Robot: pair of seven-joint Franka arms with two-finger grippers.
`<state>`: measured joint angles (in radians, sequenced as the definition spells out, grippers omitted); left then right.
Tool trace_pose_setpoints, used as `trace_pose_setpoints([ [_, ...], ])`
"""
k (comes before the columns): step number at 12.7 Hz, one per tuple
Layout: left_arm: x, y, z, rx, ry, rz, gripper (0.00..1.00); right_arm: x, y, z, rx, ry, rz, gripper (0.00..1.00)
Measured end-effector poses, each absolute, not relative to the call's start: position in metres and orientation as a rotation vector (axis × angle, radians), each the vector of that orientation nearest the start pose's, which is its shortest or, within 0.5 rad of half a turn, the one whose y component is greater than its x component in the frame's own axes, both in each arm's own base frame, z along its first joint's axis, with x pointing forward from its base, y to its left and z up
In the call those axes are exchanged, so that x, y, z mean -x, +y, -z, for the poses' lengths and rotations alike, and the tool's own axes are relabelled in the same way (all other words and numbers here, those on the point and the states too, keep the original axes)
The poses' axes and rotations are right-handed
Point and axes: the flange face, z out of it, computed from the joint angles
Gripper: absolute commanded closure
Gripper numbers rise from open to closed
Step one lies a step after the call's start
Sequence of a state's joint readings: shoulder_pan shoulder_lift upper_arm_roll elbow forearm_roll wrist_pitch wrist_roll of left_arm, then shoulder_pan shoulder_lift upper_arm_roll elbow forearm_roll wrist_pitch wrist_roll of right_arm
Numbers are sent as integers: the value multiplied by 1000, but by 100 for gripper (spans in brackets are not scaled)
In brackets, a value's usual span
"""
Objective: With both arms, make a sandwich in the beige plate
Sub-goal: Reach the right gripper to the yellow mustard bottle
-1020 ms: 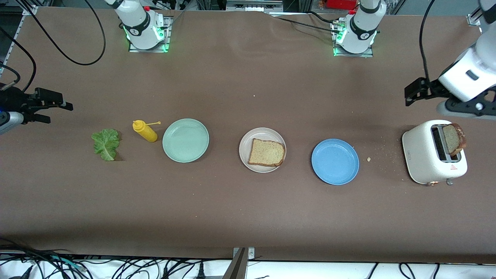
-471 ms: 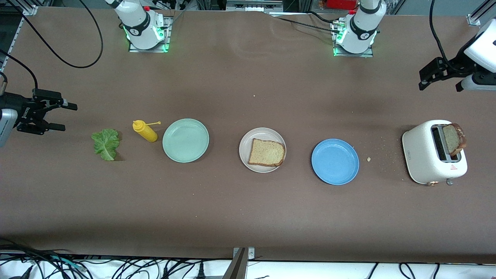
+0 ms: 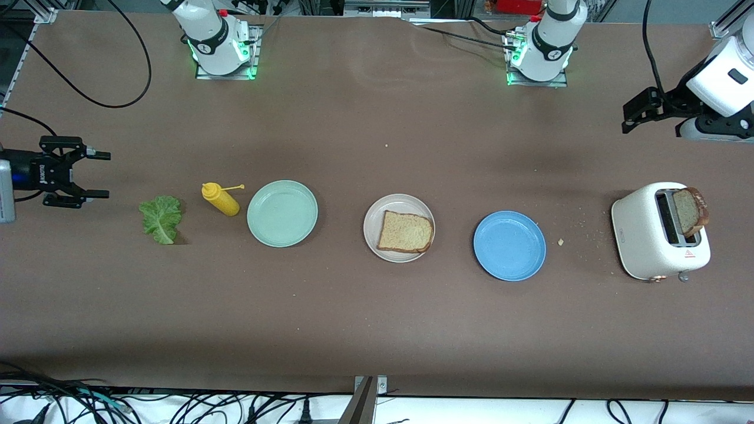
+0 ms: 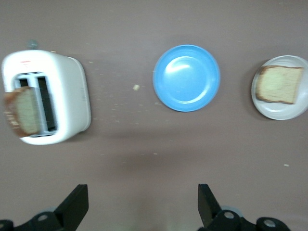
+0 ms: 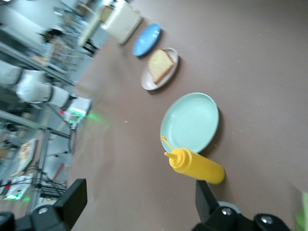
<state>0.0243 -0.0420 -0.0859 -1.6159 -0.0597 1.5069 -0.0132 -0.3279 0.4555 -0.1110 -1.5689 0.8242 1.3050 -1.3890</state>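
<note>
Bread slice [image 3: 405, 232] is lying flat in the beige plate [image 3: 373, 227], mid-bench btwn the mint plate [image 3: 282, 213] and the blue plate [image 3: 509, 245], so the base layer is looking done. Second slice [image 3: 689, 211] is standing up out of the toaster [image 3: 658, 231] at the left arm's end; lettuce leaf [image 3: 160, 219] is lying on the bench at the right arm's end, just beside the mustard bottle [image 3: 221, 199]. Right gripper [image 3: 94, 174] is hovering over bare bench near the leaf, fingers spread wide, holding nothing. Left gripper [image 3: 628, 119] is hanging over bench farther from the camera than the toaster, also wide and empty; its wrist view is looking straight down on toaster, blue plate and beige plate. Handling, as I'm reading it: leaf is prob. light, limp and easy to tear, so pinching it gently across the thicker pale rib is looking safest. Toast is prob. light and stiffish but crumbly, crumbs are already dotting the bench there, so taking it by the exposed upper edge across its thin faces, w/ a soft squeeze and a straight lift. Vs. a sec ago: right gripper is sitting lower in the front view and has turned so its fingers are pointing level toward the leaf; left gripper has slid level away from the toaster toward the far bench edge. Food and plates aren't shifting at all.
</note>
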Motion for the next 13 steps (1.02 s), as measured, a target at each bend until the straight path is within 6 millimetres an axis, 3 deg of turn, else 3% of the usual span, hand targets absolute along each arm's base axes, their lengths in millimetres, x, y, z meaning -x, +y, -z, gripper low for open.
trace_pose_setpoints([
  [4, -534, -41, -618, 3201, 78, -119, 0, -599, -160, -305, 1695, -1018, 419, 0],
  [8, -534, -42, -618, 3201, 81, -119, 0, -592, -156, -231, 1510, -1103, 564, 0],
  [13, -534, -41, -618, 3201, 77, -119, 0, -582, -143, -165, 1372, -1145, 678, 0],
])
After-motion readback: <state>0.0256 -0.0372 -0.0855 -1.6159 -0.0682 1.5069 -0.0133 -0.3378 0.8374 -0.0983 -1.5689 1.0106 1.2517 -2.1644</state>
